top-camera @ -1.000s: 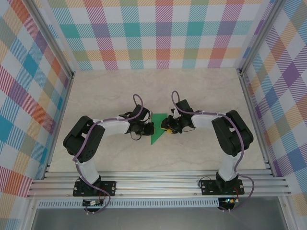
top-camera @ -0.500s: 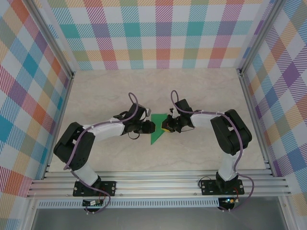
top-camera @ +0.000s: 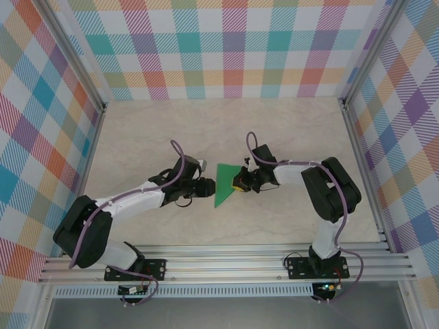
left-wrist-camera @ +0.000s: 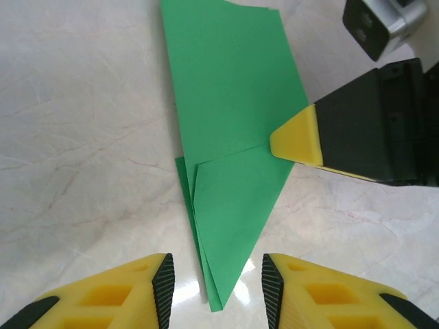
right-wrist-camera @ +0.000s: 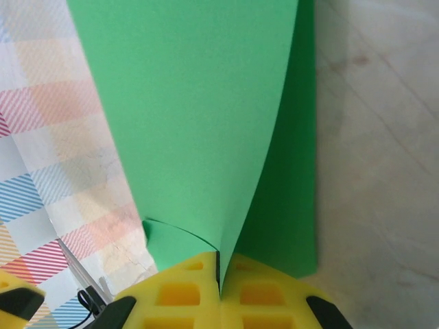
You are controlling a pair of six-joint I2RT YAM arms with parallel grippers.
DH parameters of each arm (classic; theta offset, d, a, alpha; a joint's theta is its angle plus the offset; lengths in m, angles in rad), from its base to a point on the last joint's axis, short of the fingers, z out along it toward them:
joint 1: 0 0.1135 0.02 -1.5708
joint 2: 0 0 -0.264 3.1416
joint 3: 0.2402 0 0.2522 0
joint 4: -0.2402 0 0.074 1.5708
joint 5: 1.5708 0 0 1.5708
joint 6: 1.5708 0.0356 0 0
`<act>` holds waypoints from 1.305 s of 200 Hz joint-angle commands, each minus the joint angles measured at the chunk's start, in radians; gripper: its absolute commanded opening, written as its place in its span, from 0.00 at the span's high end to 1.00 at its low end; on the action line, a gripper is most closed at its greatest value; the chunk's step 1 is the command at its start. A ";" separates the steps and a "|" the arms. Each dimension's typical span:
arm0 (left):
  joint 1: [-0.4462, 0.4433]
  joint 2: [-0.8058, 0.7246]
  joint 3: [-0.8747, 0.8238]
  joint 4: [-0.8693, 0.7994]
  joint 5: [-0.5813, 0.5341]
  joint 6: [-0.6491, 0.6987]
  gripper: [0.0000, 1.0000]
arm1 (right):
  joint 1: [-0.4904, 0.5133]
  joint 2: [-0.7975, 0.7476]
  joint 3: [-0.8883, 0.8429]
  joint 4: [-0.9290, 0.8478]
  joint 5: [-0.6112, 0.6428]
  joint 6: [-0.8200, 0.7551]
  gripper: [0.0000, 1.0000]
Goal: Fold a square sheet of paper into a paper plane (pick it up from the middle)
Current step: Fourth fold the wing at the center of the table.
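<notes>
Item: square sheet of paper [top-camera: 223,185], part-folded into a wedge, centre of worktop [top-camera: 288,137]. Holding: right fingers [right-wrist-camera: 182,296], just closed, pinching its right edge. Released: left fingers [left-wrist-camera: 116,295], now parted, drawn back leftward. Reading: handover made; folding unfinished.

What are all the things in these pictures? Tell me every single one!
sheet of paper: one, bright green, partly folded to a point, in the middle of the table.
table: one, pale marbled beige, under everything.
walls: three, pastel checks, at the back and both sides.
metal rails: several, silver, along the near edge.
left arm and right arm: one each, black and white with purple cables, reaching in from the near edge.
left gripper: one, yellow and black, open, fingers either side of the paper's pointed tip.
right gripper: one, yellow and black, shut on the paper's edge.
</notes>
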 commanded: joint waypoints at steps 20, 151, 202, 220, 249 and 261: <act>-0.091 -0.050 -0.025 -0.048 -0.100 -0.024 0.53 | 0.016 -0.070 -0.046 0.021 0.008 0.045 0.96; -0.379 0.253 0.228 -0.265 -0.464 0.047 0.47 | 0.017 -0.049 -0.001 -0.004 -0.005 0.030 0.93; -0.400 0.309 0.268 -0.291 -0.528 0.060 0.51 | 0.017 -0.045 0.012 -0.015 -0.010 0.026 0.93; -0.408 0.327 0.279 -0.291 -0.538 0.068 0.54 | 0.019 -0.047 0.015 -0.017 -0.008 0.024 0.93; -0.418 0.354 0.301 -0.306 -0.569 0.070 0.58 | 0.017 -0.044 0.020 -0.023 -0.009 0.025 0.93; -0.419 0.359 0.304 -0.306 -0.579 0.068 0.59 | 0.017 -0.045 0.024 -0.031 -0.007 0.020 0.93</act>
